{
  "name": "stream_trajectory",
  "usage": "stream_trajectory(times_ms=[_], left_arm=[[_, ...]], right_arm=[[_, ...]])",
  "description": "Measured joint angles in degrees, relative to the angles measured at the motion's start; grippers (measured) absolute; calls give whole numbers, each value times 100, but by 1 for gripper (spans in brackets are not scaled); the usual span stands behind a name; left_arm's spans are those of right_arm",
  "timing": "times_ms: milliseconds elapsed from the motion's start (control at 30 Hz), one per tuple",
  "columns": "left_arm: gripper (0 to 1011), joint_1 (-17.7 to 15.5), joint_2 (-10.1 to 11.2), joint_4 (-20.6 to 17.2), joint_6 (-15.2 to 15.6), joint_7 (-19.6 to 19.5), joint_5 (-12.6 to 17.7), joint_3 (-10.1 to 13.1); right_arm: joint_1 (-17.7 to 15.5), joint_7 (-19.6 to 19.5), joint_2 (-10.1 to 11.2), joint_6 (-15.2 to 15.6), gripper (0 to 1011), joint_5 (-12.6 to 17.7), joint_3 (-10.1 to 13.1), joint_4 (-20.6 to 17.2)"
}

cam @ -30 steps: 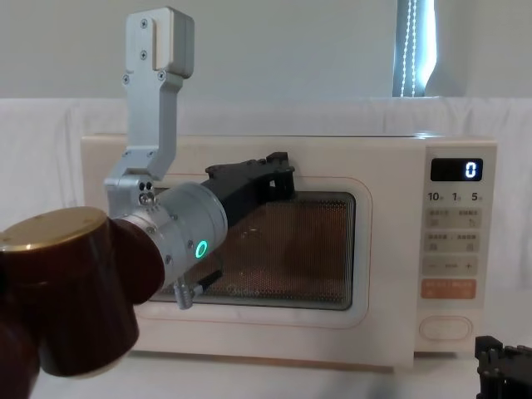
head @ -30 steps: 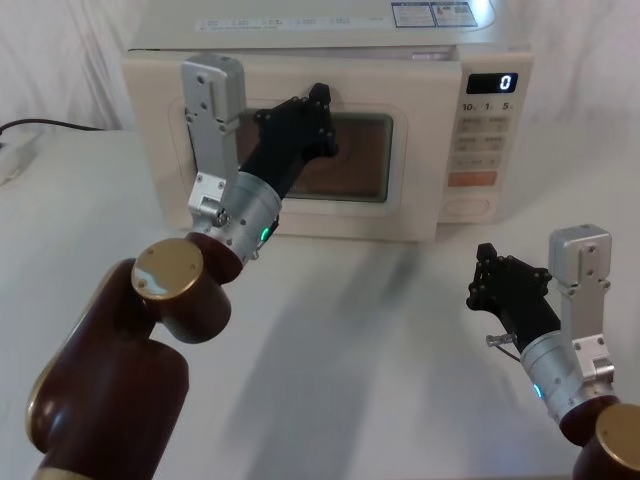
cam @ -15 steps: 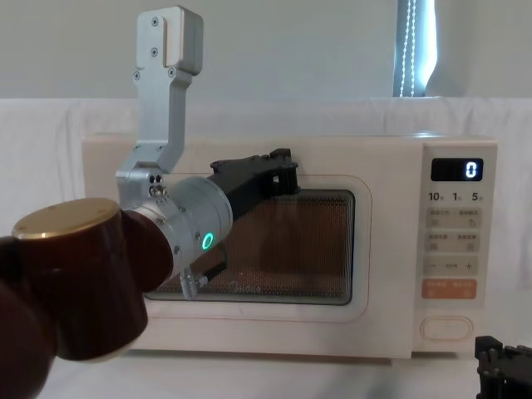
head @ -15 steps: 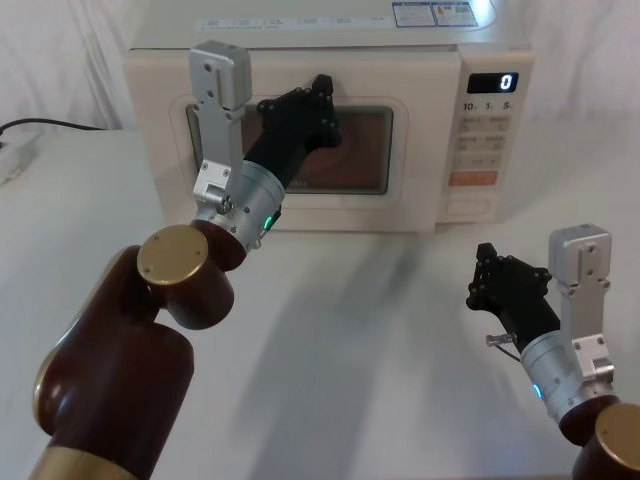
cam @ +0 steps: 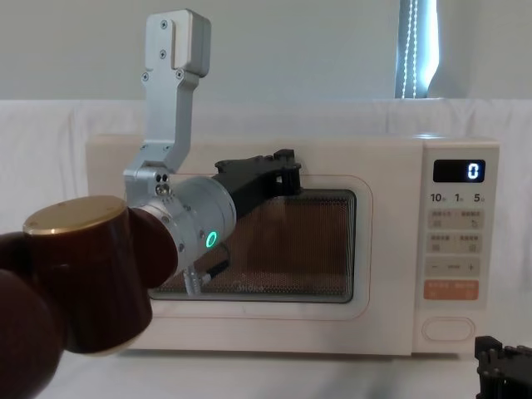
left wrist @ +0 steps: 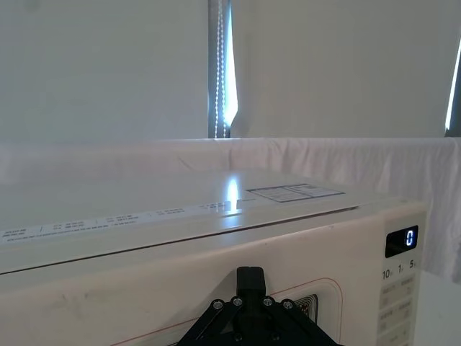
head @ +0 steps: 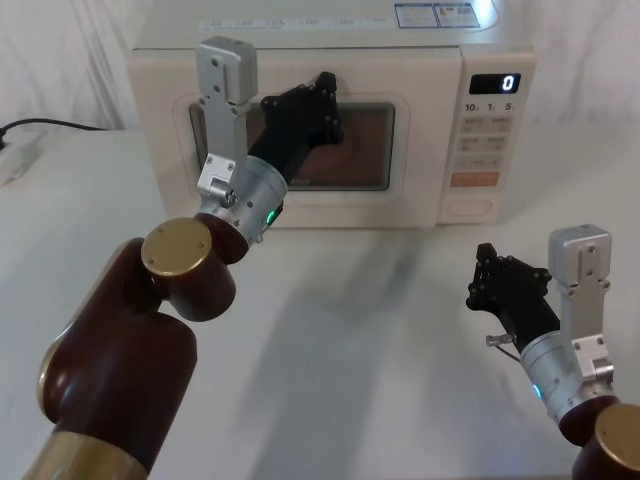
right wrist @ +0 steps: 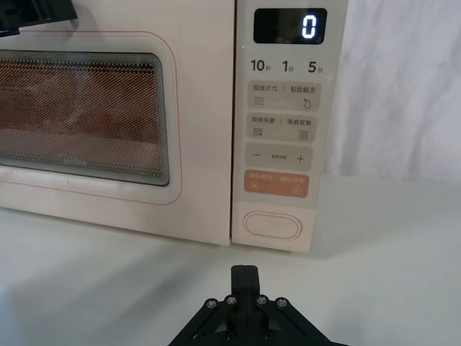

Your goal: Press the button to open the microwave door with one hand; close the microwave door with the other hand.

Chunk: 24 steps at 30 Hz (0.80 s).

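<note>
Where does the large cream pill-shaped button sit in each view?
Head view: the button is at the bottom of the control panel, right of the microwave door.
Chest view: low at the right.
Right wrist view: centre, under the orange key.
Left wrist view: not in it.
Shared landmark: the display reading 0.

White table (head: pixel 330 330); cream microwave (head: pixel 430 60) standing at far edge; black cable (head: pixel 40 125) far left.
</note>
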Motion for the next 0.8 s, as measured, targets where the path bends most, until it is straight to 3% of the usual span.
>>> stream_trajectory(times_ms=[600, 800], left_arm=[[0, -69, -55, 140, -69, -36, 45, -3], [0, 23, -57, -11, -67, -14, 45, -16]], right_arm=[[0, 0, 0, 0, 0, 0, 0, 0], [0, 0, 0, 0, 0, 0, 0, 0]])
